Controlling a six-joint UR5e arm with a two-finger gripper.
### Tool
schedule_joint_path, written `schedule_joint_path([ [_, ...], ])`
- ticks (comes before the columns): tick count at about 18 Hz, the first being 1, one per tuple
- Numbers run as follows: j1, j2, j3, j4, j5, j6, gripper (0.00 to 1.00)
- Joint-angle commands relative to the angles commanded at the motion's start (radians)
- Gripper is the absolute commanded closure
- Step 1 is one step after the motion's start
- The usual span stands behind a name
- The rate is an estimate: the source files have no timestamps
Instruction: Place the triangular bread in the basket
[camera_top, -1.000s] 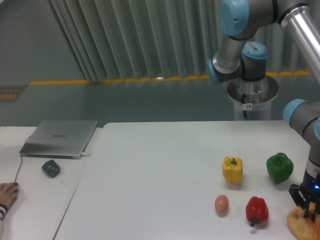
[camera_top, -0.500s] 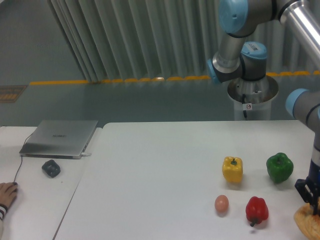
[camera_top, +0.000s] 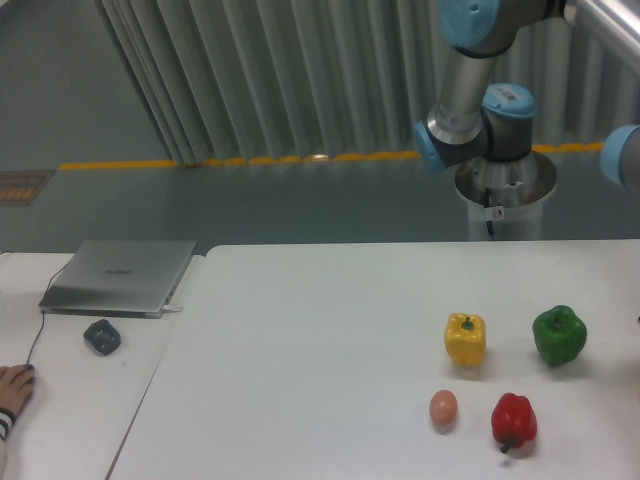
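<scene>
Neither the triangular bread nor the basket shows in the camera view at this moment. My gripper has also left the picture past the right edge. Only upper parts of the arm (camera_top: 470, 70) remain visible at the top right, with a blue joint cap at the right edge (camera_top: 625, 155).
On the white table (camera_top: 320, 330) stand a yellow pepper (camera_top: 465, 339), a green pepper (camera_top: 559, 335), a red pepper (camera_top: 514, 422) and a small tan egg (camera_top: 443, 407). A laptop (camera_top: 120, 276), a dark mouse (camera_top: 102, 336) and a person's hand (camera_top: 12, 388) are at the left.
The gripper, shut on the bread at the lower right, moved right and out of the picture, taking the bread with it. The peppers and egg have not moved.
</scene>
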Motion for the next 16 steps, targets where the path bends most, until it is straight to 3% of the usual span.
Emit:
schedule_joint_path([
  [4, 0.046, 0.012, -0.051, -0.003, 0.104, 0.276, 0.84],
  [6, 0.052, 0.011, -0.066, 0.006, 0.207, 0.381, 0.69],
  [12, 0.063, 0.006, -0.065, 0.015, 0.232, 0.375, 0.45],
  [13, 0.066, 0.006, -0.065, 0.015, 0.230, 0.373, 0.30],
  [14, 0.068, 0.006, -0.063, 0.015, 0.230, 0.373, 0.07],
  [15, 0.066, 0.006, -0.068, 0.015, 0.230, 0.370, 0.00],
  [16, 0.066, 0.006, -0.069, 0.017, 0.230, 0.363, 0.00],
])
